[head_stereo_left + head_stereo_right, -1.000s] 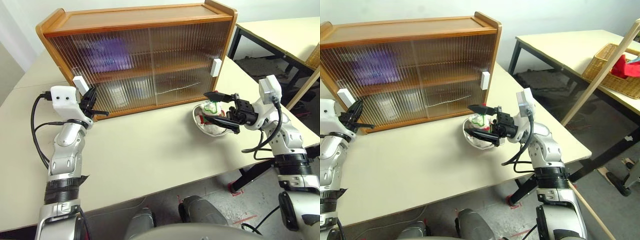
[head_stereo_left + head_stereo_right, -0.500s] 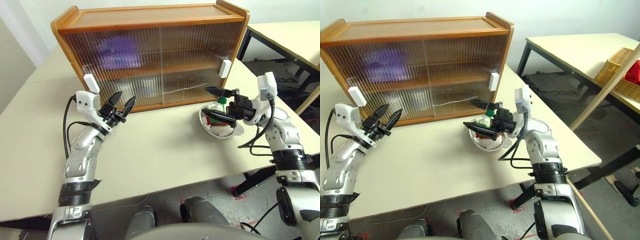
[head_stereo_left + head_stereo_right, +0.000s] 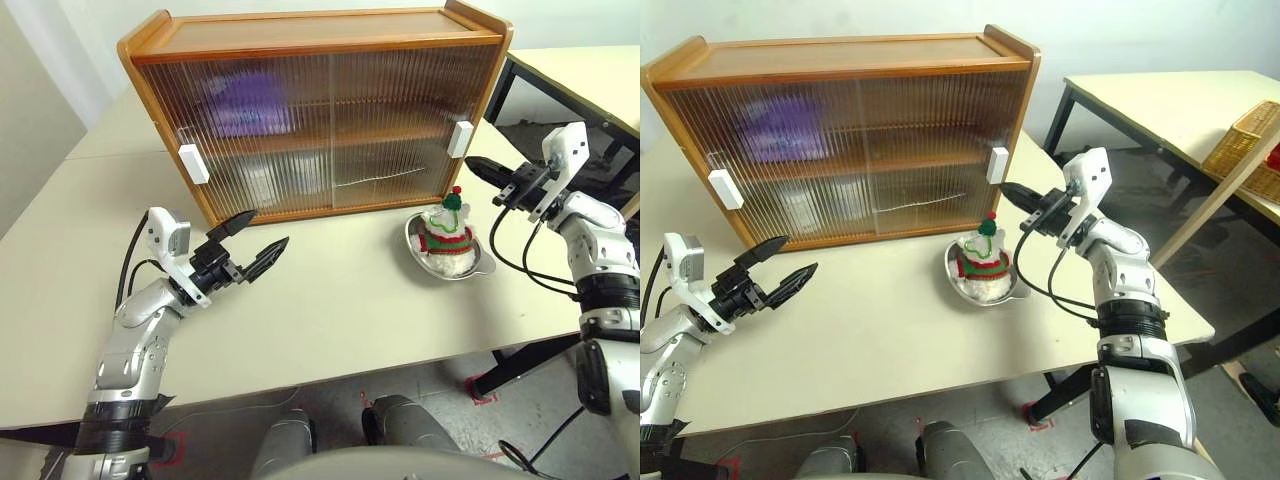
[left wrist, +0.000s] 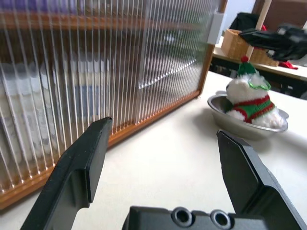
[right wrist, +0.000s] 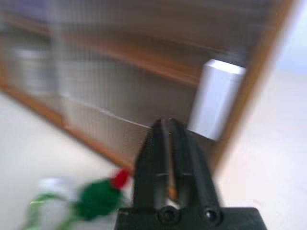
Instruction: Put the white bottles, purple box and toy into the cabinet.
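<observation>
The toy (image 3: 447, 232) is sitting in its bowl (image 3: 477, 268) on the table (image 3: 330, 310). The left claw (image 3: 249, 247) is hovering spread wide; the right claw (image 3: 484, 170) (pressed together, empty) is pointing at the cabinet (image 3: 320, 110).

Closed cabinet doors (image 3: 320, 130) barring shelves.

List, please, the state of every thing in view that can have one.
cabinet: both sliding doors closed
purple box: inside, on upper shelf behind the door
toy: upright in the steel bowl, outside cabinet
left gripper: fingers open, empty
right gripper: fingers shut, empty, near right door handle
</observation>
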Motion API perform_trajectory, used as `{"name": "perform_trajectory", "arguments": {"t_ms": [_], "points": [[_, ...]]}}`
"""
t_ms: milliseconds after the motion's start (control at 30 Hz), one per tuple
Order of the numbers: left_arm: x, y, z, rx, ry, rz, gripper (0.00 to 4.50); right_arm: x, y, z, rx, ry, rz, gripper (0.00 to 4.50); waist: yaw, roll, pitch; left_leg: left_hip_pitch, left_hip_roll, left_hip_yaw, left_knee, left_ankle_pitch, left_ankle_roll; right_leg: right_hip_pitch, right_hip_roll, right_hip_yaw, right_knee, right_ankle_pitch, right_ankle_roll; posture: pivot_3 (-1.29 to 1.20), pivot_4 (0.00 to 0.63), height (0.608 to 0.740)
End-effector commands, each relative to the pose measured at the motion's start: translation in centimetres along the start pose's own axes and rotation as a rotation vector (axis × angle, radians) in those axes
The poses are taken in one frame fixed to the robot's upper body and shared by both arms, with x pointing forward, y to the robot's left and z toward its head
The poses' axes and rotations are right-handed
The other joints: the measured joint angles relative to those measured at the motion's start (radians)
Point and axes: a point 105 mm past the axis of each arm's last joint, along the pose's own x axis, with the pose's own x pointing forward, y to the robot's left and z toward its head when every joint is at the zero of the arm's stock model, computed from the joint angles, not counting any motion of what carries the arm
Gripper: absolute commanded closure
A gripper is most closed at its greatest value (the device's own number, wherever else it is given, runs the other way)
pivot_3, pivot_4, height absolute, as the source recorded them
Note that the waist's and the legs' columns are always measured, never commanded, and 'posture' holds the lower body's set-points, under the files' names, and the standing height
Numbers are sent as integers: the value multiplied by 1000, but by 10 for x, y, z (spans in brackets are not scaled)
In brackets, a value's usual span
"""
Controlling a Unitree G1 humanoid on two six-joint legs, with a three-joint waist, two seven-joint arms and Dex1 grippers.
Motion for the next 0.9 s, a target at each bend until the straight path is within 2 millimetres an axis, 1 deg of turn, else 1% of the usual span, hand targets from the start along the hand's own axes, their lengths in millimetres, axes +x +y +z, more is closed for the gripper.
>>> {"name": "perform_trajectory", "arguments": {"t_ms": [33, 100, 167, 233, 333, 467, 567, 700, 800, 900], "points": [[-3, -2, 2, 20, 15, -20, 0, 1, -6, -2, 13, -1, -48, 4469, -1, 1, 0, 0, 1, 0, -1, 0, 0, 0, 1, 0, 0, -1, 1, -179, 10, 740], [-5, -2, 0, 21, 24, -19, 0, 0, -6, -6, 12, 19, -60, 4469, -1, 2, 0, 0, 2, 0, -2, 0, 0, -1, 2, 0, 0, -3, 4, -179, 11, 740], [-6, -2, -3, 13, 28, -17, 0, -2, -12, -7, 10, 31, -99, 4469, -3, 2, 0, 0, 3, 1, -3, 0, 0, -2, 3, -1, 0, -3, 4, -181, 13, 740], [-3, -5, -5, 9, 29, -30, 0, -3, -18, -6, -4, 36, -134, 4469, -5, 2, 0, 0, 3, 1, -3, 0, 0, -2, 3, 0, 0, -4, 5, -187, 14, 740], [0, -9, -7, 9, 32, -49, 0, 2, -23, 0, -6, 25, -176, 4469, -8, 2, 0, -1, 2, 1, -2, 0, 0, -2, 2, 0, 0, -4, 6, -190, 13, 740], [2, -5, -12, 16, 59, -39, 0, 17, -21, 7, 20, 27, -183, 4469, -13, 3, 0, -1, 2, 1, -2, 0, 0, -2, 2, 0, 0, -4, 6, -191, 12, 740], [3, -5, -12, 21, 57, -42, 0, 26, -18, 7, 38, 53, -168, 4469, -14, 3, 0, -1, 3, 0, -2, 0, 0, -2, 2, 0, 0, -4, 6, -182, 10, 740], [2, -1, -15, 34, 79, -19, 0, 26, -16, 7, 48, 71, -137, 4469, -13, 3, 0, -3, 3, 0, -2, 0, 0, -4, 2, 0, 0, -4, 6, -168, 10, 740], [2, -2, -17, 28, 78, -12, 0, 25, -19, 9, 42, 84, -140, 4469, -10, 3, 0, -6, 3, 1, -2, 0, 0, -6, 2, 0, 0, -4, 6, -164, 7, 740], [3, -4, -18, 26, 77, -17, 0, 29, -17, 11, 42, 81, -129, 4469, -9, 3, 0, -6, 3, 1, -2, -1, 0, -6, 2, 0, 0, 0, -1, -164, 4, 740]]}}
